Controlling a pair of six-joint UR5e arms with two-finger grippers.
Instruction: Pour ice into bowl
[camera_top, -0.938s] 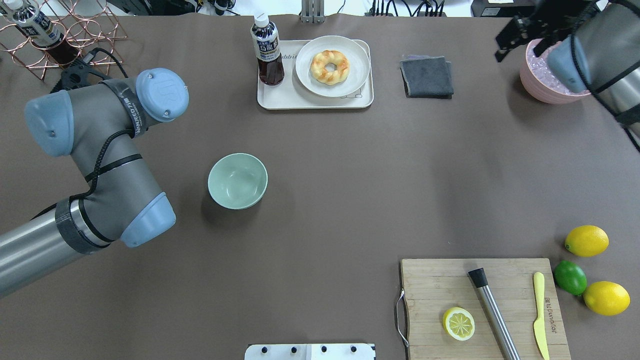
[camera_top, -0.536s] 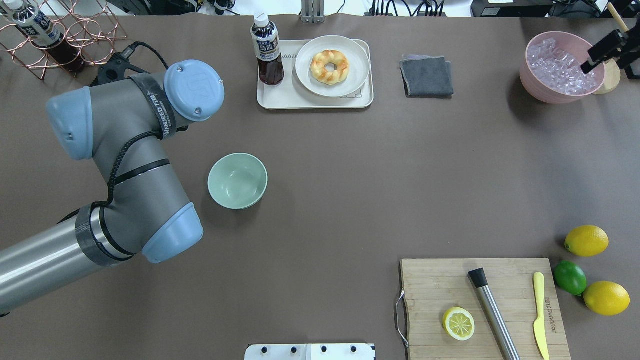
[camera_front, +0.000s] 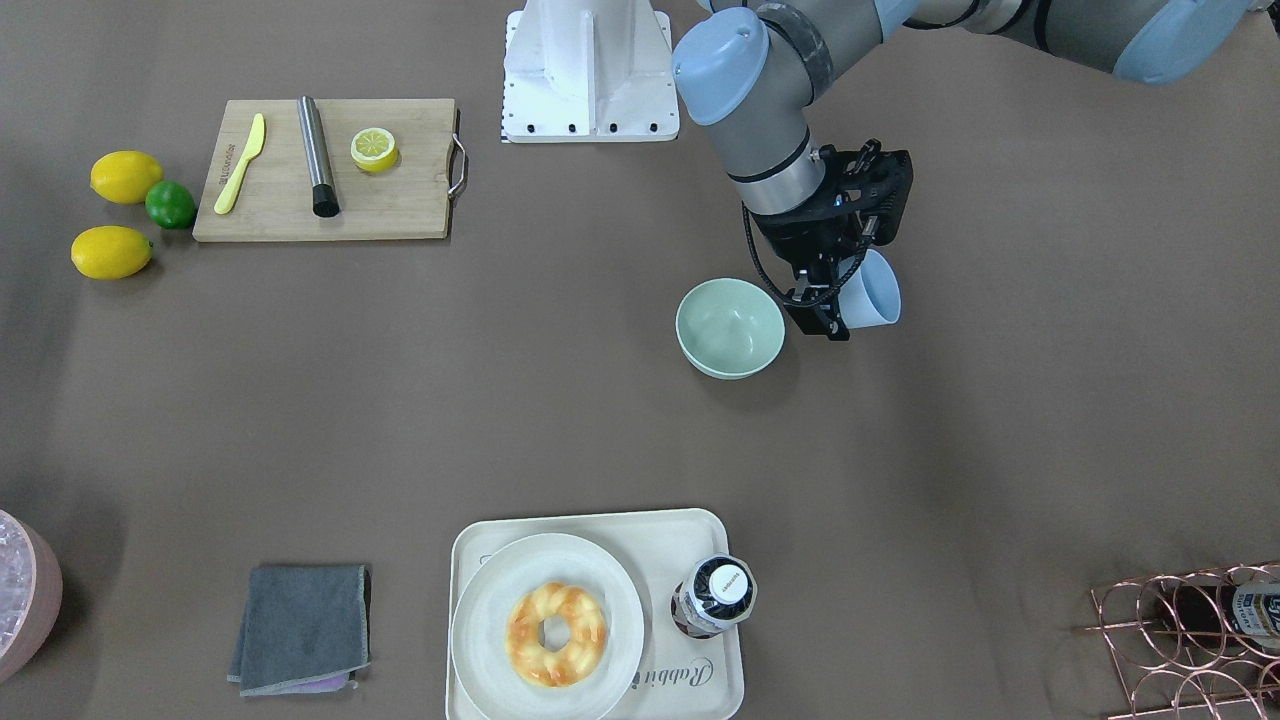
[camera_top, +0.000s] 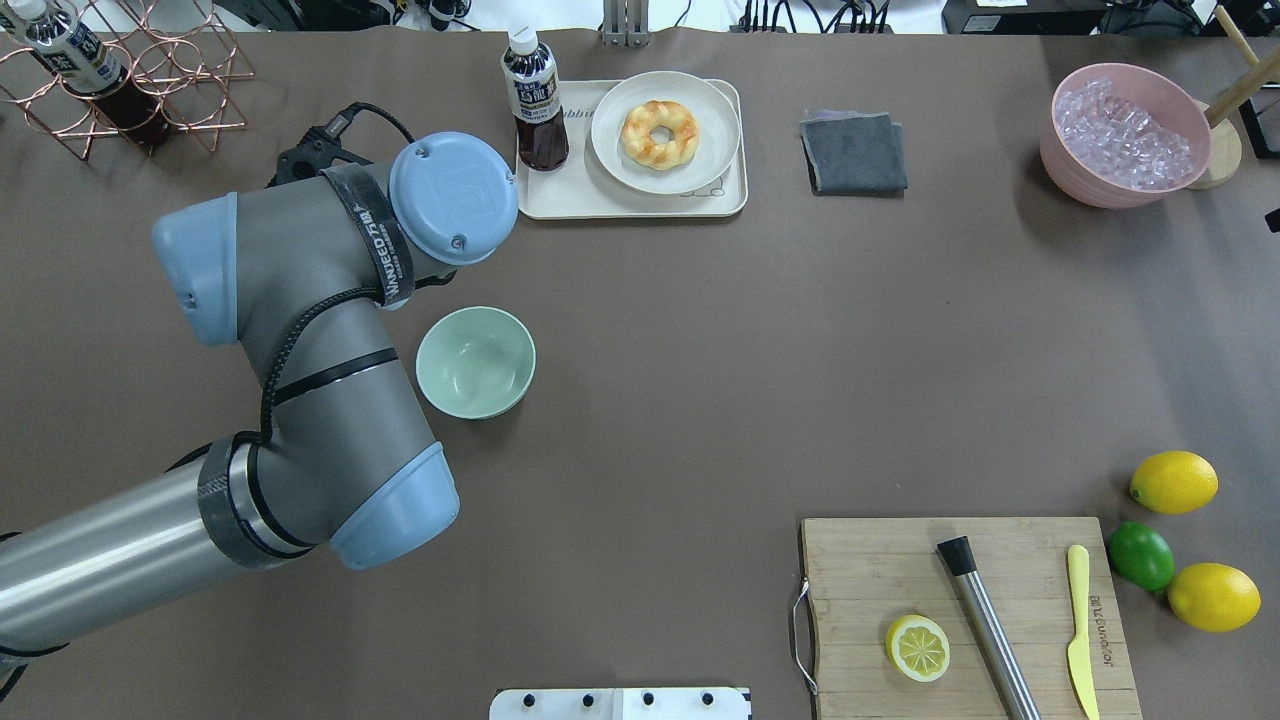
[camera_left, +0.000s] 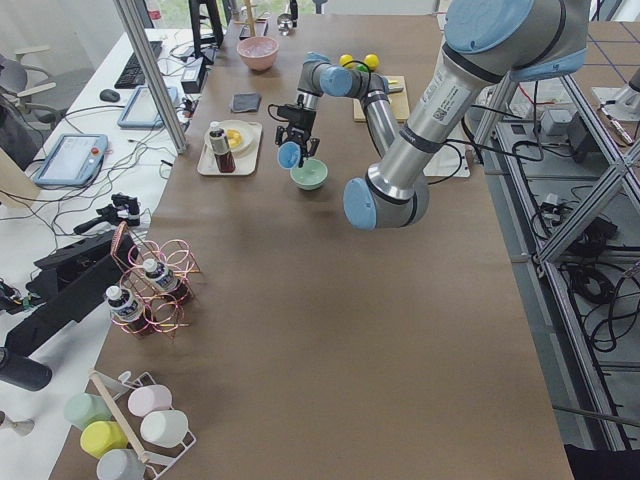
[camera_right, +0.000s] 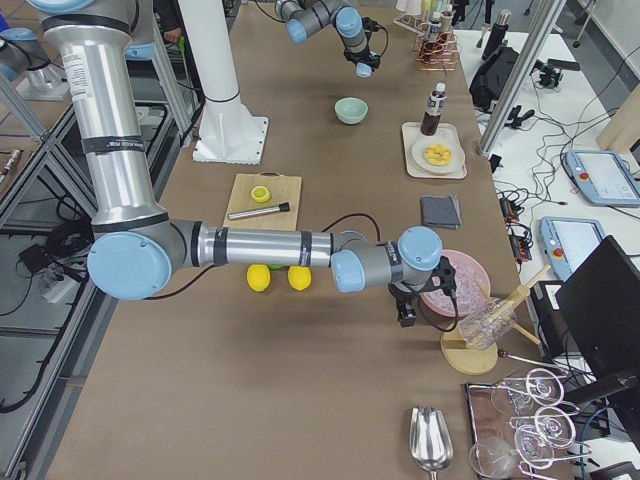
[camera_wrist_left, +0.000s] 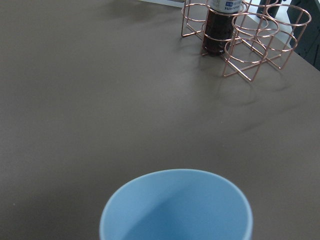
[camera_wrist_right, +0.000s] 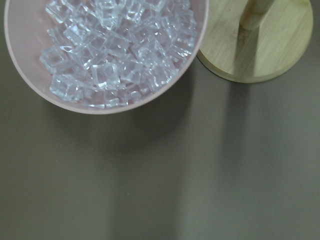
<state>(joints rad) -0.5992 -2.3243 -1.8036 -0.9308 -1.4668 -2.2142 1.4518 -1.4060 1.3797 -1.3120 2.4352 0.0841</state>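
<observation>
- The left gripper (camera_front: 848, 300) was clamped on the light blue cup (camera_front: 872, 292), just beside the bowl (camera_front: 730, 328), carrying it empty.
- The cup's long axis lay tipped over, mouth facing the copper rack (camera_front: 1185, 640), away from the bowl; no ice showed inside.
- Farthest, ice (camera_top: 1125, 135) filled the pink tub (camera_top: 1060, 170); the right gripper was open and empty.

A robotics lab: a left arm (camera_top: 300, 400) and a right arm (camera_right: 260, 246) work over a brown-covered table (camera_top: 700, 350) with a white pedestal (camera_right: 222, 90) on it, aluminium frame posts (camera_left: 150, 70) stand alongside, and a side desk (camera_left: 85, 115) carries a teach pendant (camera_left: 68, 158), a keyboard (camera_left: 131, 70) and cables
</observation>
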